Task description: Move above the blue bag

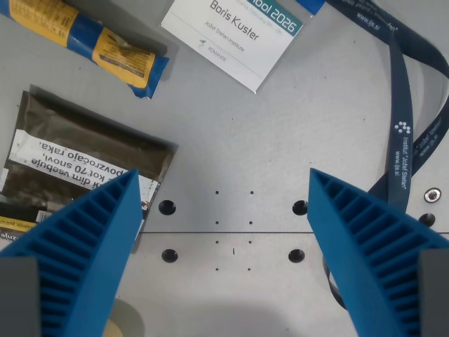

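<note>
1. We look straight down on a grey metal table (337, 119) with a seam line and several small holes near the middle of the wrist view.
2. Our gripper (224, 253) frames the lower part of the view: two blue ribbed fingers (84, 246), one at the wrist view's left and one at the right, stand wide apart with nothing between them but bare table, so the hand is released and empty.
3. A dark brownish pouch (91, 151) with a white label printed in upside-down text lies at the wrist view's left, tilted, its lower part hidden behind the left finger.
4. A dark blue lanyard (414, 133) with white lettering loops down the right side, passing behind the right finger; a small metal fitting (433, 194) sits by it near the right edge.
5. The blue bag (105, 49), a blue and yellow packet, lies diagonally at the upper left corner, partly cut off by the edge. It sits just above the dark pouch and well apart from the gap between our fingers, so we are not over it.
6. A white name badge (235, 35) with a teal strip lies tilted at the top centre, between the blue bag and the lanyard.
</note>
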`<state>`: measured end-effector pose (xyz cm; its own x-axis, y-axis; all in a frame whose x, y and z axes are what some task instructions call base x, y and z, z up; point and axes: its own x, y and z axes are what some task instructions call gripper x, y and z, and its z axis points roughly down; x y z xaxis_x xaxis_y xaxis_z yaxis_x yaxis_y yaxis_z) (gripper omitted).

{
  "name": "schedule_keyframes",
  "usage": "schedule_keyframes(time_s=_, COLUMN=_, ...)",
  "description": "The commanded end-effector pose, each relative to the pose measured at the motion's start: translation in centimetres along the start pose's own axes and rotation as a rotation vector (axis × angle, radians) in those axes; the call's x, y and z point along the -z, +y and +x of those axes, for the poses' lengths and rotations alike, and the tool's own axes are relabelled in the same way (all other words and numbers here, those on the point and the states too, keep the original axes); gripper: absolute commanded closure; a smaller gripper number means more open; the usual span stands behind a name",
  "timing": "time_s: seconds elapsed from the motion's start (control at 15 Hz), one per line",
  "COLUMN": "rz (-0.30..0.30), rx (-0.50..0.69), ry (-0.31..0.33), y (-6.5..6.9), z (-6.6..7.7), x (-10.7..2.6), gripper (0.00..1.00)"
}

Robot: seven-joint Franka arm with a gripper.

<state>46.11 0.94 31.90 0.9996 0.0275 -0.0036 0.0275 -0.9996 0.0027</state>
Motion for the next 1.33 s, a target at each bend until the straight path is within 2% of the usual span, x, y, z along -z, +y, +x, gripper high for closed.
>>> schedule_keyframes(time_s=0.07, rz=0.0, rx=0.001, ry=0.004, y=0.0, z=0.0, x=0.2, gripper=0.0)
schedule_keyframes(time_s=0.6, rz=0.003, rx=0.065, ry=0.005, y=-0.2, z=0.1, x=-0.1, gripper=0.0)
schedule_keyframes(time_s=0.93, rz=0.012, rx=0.187, ry=0.016, y=-0.7, z=0.3, x=-0.9, gripper=0.0)
schedule_keyframes(time_s=1.33, rz=0.026, rx=0.385, ry=0.032, y=-1.9, z=0.7, x=-2.7, gripper=0.0)
